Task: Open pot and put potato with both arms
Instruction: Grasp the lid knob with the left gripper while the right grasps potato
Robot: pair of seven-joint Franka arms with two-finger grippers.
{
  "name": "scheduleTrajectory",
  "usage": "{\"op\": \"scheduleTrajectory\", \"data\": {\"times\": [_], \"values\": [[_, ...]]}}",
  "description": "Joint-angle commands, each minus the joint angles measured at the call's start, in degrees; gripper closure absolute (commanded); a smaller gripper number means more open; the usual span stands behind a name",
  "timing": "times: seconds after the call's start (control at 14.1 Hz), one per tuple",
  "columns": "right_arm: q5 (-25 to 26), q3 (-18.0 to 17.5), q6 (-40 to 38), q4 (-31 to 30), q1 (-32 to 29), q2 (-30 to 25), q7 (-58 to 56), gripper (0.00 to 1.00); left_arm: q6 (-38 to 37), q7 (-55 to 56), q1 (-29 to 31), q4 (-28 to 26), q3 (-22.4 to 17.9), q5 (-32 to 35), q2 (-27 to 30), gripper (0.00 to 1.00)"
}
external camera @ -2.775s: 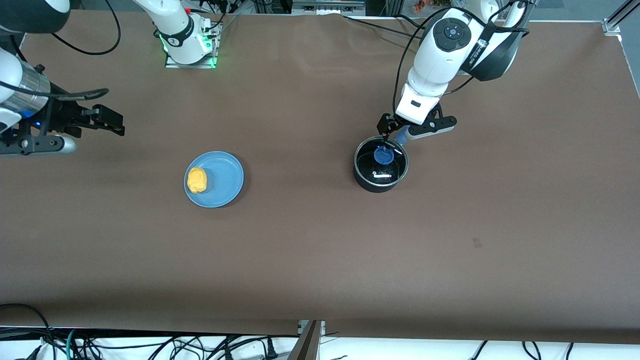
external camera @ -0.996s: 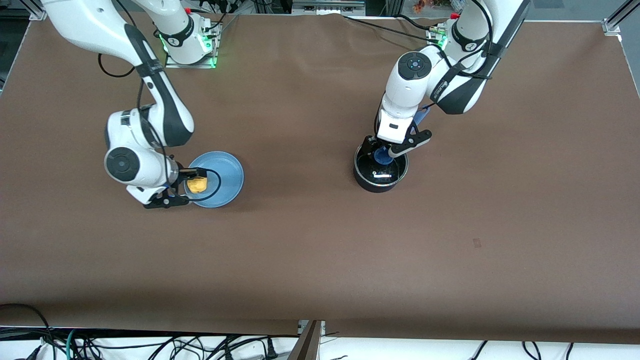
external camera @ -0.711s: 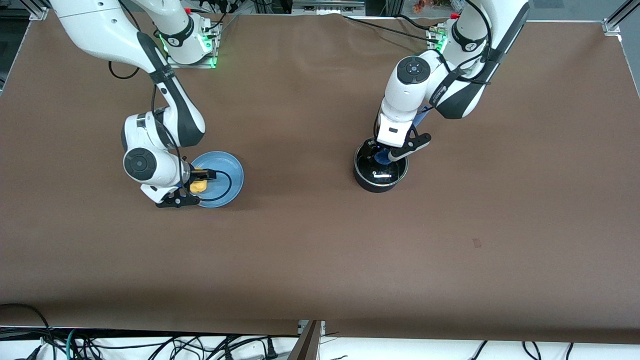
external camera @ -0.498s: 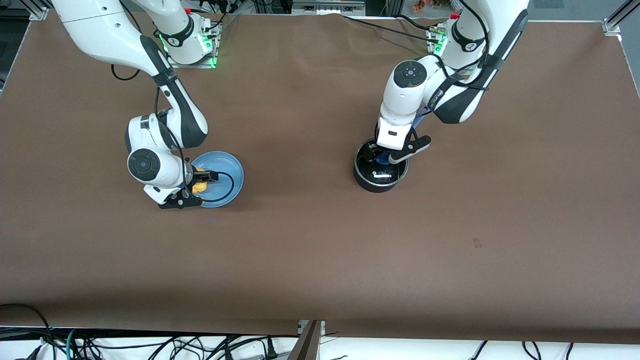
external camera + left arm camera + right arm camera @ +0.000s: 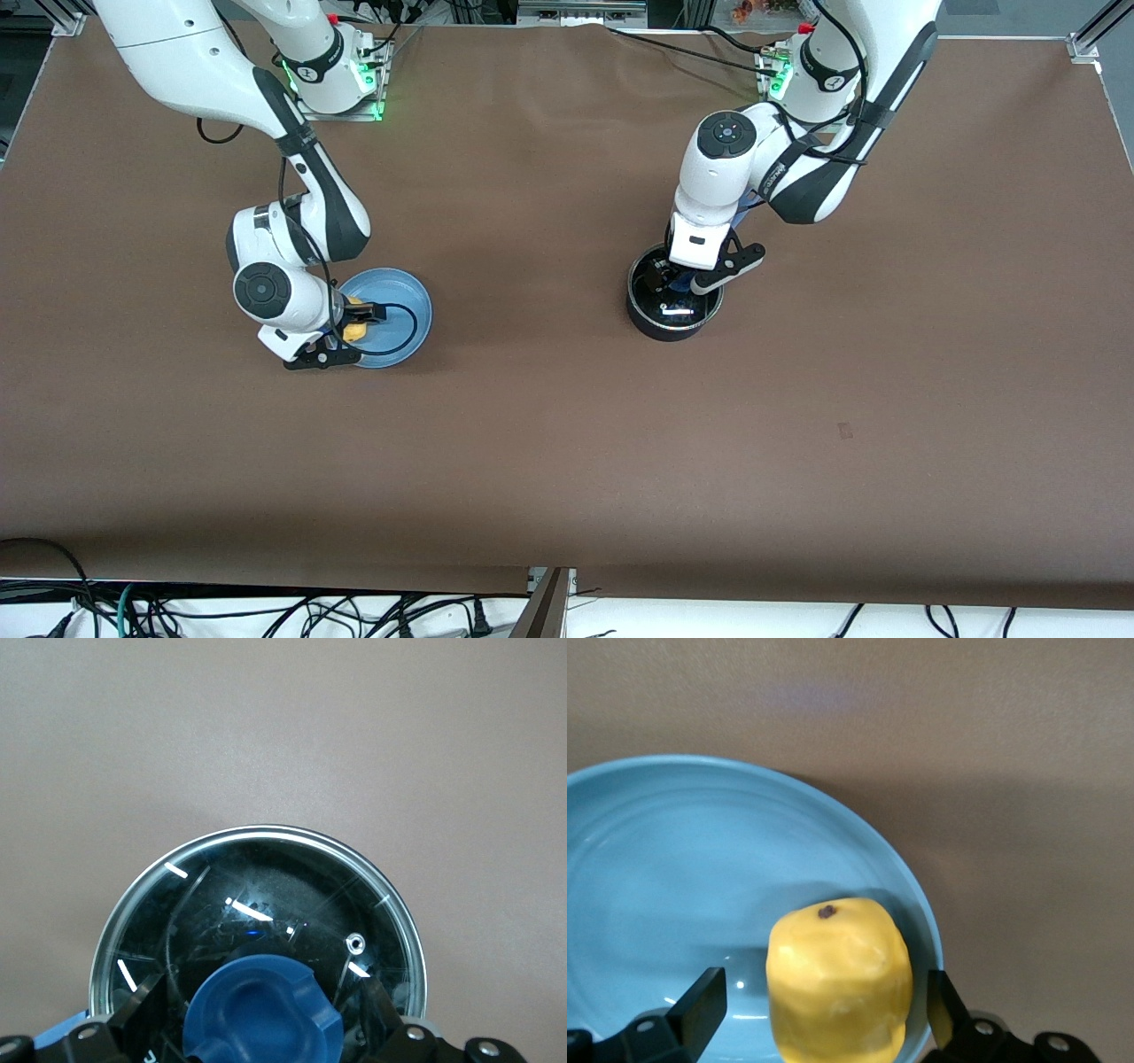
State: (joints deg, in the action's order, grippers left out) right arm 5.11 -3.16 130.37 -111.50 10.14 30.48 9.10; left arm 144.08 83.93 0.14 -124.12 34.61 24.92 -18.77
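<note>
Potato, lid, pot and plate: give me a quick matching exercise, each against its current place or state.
Things:
1. potato
2. lid
3. plate
4. pot

States:
A. covered, toward the left arm's end of the table
B. lying on the plate, between the right gripper's open jaws
C. on the pot, its blue knob between the left gripper's jaws
D. light blue, under the potato

Pairs: 1-B, 2-C, 3-D, 4-A
</note>
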Motion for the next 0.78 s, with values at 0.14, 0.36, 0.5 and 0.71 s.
{"op": "scheduleTrajectory", "data": {"times": [0.14,0.36,0.5,0.71], "values": [[2.71,0.00,1.21,-1.27,-0.12,-0.86,0.22,0.07,-0.46,1.33,0.39,0.73,0.37,1.79,-0.30,0.11],[2.71,-0.09,1.12,-1.27,-0.12,-0.86,0.22,0.15,-0.55,1.42,0.39,0.73,0.54,1.71,0.05,0.14],[2.71,-0.09,0.94,-1.09,-0.12,-0.86,0.22,0.22,-0.64,1.24,0.39,0.73,0.54,1.53,0.23,0.17],[2.63,-0.09,0.86,-0.83,-0.12,-1.03,0.74,0.44,-0.82,1.15,0.39,0.73,0.63,1.44,0.32,0.23]]}}
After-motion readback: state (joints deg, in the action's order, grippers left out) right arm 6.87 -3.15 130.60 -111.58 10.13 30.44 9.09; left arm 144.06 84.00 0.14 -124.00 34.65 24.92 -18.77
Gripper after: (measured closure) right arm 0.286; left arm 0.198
